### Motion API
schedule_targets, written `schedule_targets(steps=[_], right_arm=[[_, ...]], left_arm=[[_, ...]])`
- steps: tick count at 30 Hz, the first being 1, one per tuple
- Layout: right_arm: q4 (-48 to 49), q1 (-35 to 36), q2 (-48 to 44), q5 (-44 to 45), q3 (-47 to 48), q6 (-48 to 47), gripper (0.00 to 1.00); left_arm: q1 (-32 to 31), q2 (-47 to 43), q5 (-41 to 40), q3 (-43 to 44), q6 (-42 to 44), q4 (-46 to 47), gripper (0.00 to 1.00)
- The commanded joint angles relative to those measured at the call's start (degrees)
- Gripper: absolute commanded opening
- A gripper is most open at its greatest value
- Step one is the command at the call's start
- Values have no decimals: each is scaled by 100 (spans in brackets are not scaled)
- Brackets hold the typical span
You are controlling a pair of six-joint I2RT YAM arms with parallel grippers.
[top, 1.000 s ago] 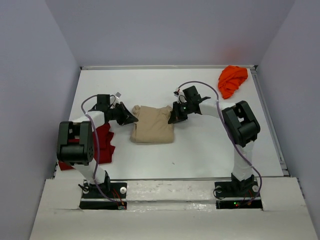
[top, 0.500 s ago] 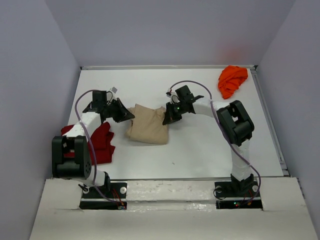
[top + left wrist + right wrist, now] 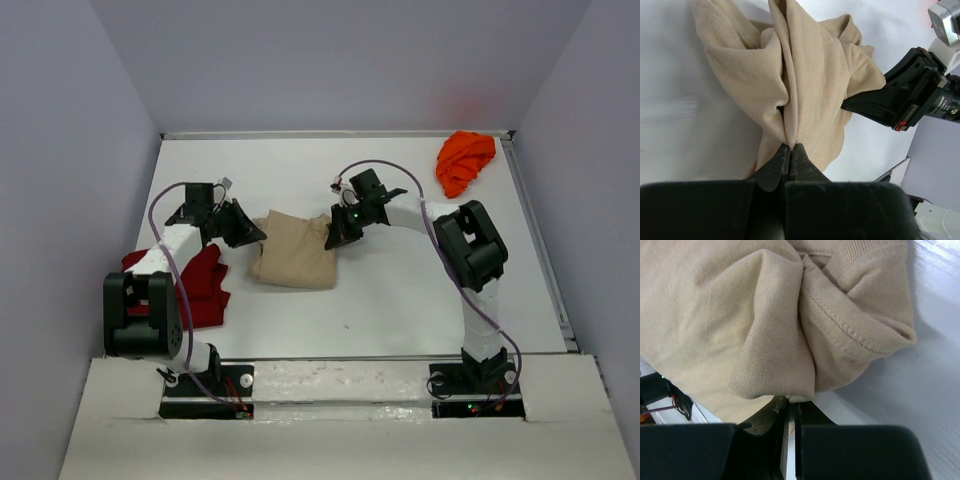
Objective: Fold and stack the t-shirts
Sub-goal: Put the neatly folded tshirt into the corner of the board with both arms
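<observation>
Three shirts on a white table, two grippers engaged. Item one: tan t-shirt, a folded, rumpled bundle a little left of the table's middle, held between both arms. The left gripper has its jaws pinched fully together on a thin vertical fold at the bundle's left far corner. The right gripper is closed almost as tight on a hemmed edge at the right far corner. Item two: dark red t-shirt, lying near left, partly under the left arm. Item three: orange t-shirt, crumpled in the far right corner, well apart from the rest. Hazards, as judged: each grip takes only a narrow ridge of knit cloth, so a quick pull could slide the fabric out of either pinch. The cloth between the grips is twisted and gathered, so uneven travel of the two arms would likely drag the layers askew and undo the fold. Only the top folds may be caught, in which case lower layers could sag open on a lift. The left arm passes over the dark red t-shirt and could snag or shift it.
</observation>
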Motion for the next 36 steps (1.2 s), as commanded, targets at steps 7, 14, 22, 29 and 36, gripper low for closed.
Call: schedule_targets(steps=[7,14,22,29,36], right_arm=[[-143,41,-87,-173,108,-137,0],[-353,41,80,-288,451,-216,0],[-415,41,238,-314,504,-251,0],[-485,41,432,-393,680,-268,0],[-871,94,651,-507,1101,-391,0]], left_arm=[[97,379,-125,4,-5,59,0],[580,81,-626,118,47,-310,0],[695,-174,-574,197,135,-469,0],[703,-473,-688,355,179,-758,0],[712,-798,-881,443,118,-1004,0]])
